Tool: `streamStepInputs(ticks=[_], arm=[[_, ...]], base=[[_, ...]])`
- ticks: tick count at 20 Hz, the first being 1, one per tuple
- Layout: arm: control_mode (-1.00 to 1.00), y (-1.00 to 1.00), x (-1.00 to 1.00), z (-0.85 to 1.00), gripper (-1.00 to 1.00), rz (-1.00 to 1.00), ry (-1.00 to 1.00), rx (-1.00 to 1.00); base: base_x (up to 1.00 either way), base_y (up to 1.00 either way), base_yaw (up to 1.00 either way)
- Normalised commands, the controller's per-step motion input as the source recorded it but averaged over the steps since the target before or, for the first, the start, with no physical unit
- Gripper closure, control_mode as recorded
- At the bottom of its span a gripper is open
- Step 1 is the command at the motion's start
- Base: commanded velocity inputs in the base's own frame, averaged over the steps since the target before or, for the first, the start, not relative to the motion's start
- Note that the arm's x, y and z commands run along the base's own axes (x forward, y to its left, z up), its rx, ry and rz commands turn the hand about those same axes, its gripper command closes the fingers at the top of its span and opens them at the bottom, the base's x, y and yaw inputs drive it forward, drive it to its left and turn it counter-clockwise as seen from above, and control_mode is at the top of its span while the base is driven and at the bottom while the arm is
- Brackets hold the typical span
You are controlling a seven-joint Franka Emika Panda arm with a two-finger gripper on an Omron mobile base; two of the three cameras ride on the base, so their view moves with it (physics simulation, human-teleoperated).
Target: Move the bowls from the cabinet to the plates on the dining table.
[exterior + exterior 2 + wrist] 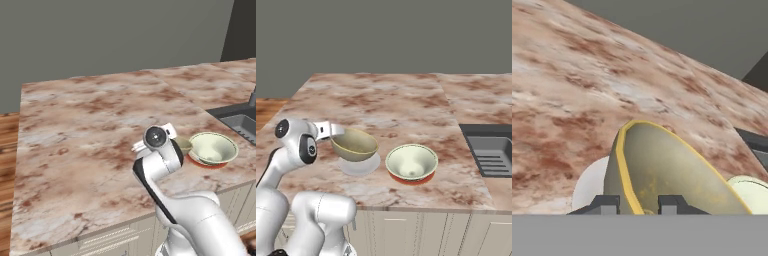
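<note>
Two bowls are on or over the pink-brown marbled table. The cream-white bowl already sits on a plate with a red-orange edge, right of centre in the right base view. The olive-tan bowl, left of centre there, is pinched at its yellowish rim by the gripper: in the hand view one dark fingertip stands outside the wall and the other inside, closed on the rim. This bowl hangs just above a pale plate, which shows beneath and slightly to the right of it; whether the base touches the plate cannot be told, though the bowl looks tilted away from the arm.

Judged from this, the step in hand is setting the second bowl onto its plate. The next move calls for lowering the bowl level and centred over the pale plate, then opening the fingers and lifting clear without nudging the neighbouring cream-white bowl just beside it.
</note>
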Motion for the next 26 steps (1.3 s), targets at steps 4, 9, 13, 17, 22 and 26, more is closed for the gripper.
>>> streamStepInputs(ticks=[4,9,13,17,22,26], arm=[[-1.00,0.00,0.16,-0.02,1.00,0.00,0.00,0.05],[-1.00,0.00,0.16,-0.20,1.00,0.00,0.00,0.07],[-1.00,-0.02,0.06,-0.56,1.00,0.00,-0.02,0.01],[-1.00,0.00,0.00,-0.27,1.00,0.00,-0.12,-0.03],[-1.00,0.00,0.00,-0.14,1.00,0.00,-0.14,-0.09],[-1.00,-0.02,0.00,-0.19,1.00,0.00,-0.02,-0.01]], base=[[0.00,0.00,0.00],[0.00,0.00,0.00],[0.00,0.00,0.00],[0.00,0.00,0.00],[0.00,0.00,0.00],[0.00,0.00,0.00]])
